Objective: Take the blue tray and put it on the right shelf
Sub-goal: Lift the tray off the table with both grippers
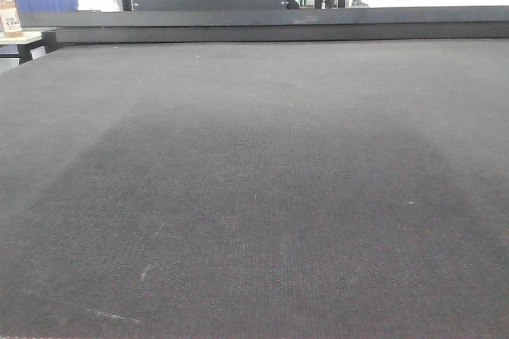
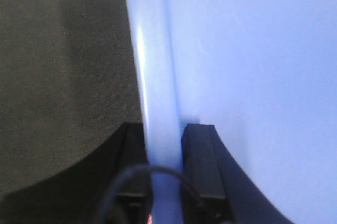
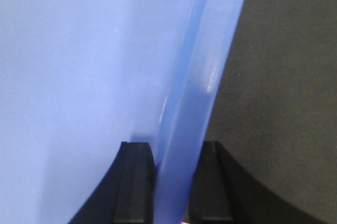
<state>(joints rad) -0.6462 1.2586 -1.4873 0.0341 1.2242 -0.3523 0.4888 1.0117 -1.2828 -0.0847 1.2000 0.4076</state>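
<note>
Glossy periwinkle-blue plastic tray (image 2: 253,66) pinched at rim by left end effector (image 2: 164,142); right end effector (image 3: 178,153) likewise clenched on its rim; dark grey textured bench (image 2: 58,77) beneath.

Dark textured tabletop (image 1: 254,196) (pale scuffs (image 1: 111,315) near front)

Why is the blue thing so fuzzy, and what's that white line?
Left wrist view: the blue tray is too close to the lens, so it blurs; the white line is light glinting off its glossy rim in the left gripper. Right wrist view: same blur, fainter glint, by the right gripper. Front view: sharper, a darker patch on the mat.
</note>
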